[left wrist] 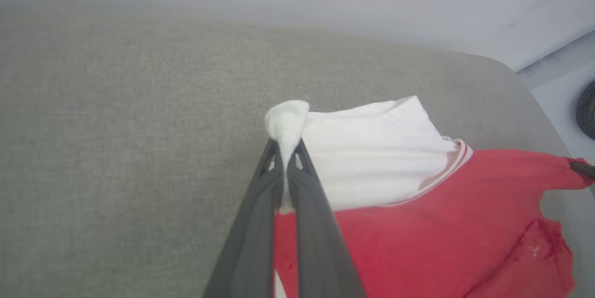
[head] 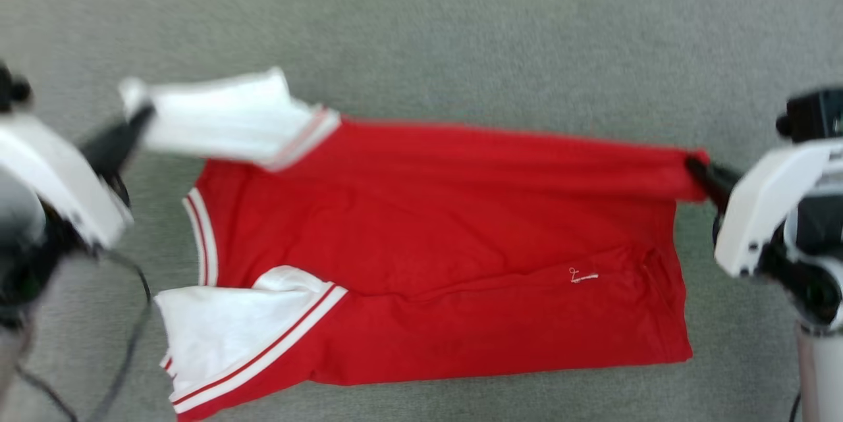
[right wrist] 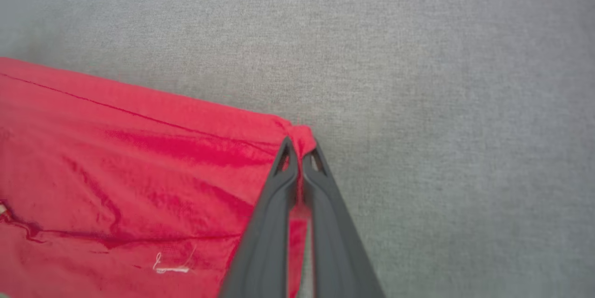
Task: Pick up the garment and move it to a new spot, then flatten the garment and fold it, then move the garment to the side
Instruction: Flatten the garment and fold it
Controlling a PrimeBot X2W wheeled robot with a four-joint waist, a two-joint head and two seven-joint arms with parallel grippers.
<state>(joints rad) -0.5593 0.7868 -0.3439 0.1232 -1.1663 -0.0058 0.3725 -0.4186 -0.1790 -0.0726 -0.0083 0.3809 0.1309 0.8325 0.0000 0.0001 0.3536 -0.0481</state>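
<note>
**Currently stretched: thin red sports jersey with white sleeves (head: pixel 448 224), pinched at two ends**

Jersey is lying spread sideways on a grey woven upholstered surface (head: pixel 461 33), collar end toward the robot's left and hem toward its right. Red-and-white striped trim is running round the neck opening (head: pixel 201 237) and both sleeve seams. The near white sleeve (head: pixel 224 330) is lying flat. The far white sleeve (head: pixel 217 119) is being held up off the cloth. A small white stitched mark (head: pixel 583 276) is showing near the hem. The red body is creasing along its length.

Left gripper (head: pixel 141 116) is clamping the tip of the far sleeve, with both dark fingers (left wrist: pixel 260 195) pressed together on white cloth. Right gripper (head: pixel 691 165) is nipping the far hem corner, fingers (right wrist: pixel 274 214) closed on bunched red fabric, and the far edge is pulling taut between the two.

A thin dark cable (head: pixel 132 330) is trailing by the left arm, clear of the jersey. A dark round object (left wrist: pixel 588 109) is sitting on the pale floor beyond the cushion edge; I cannot tell what it is.
</note>
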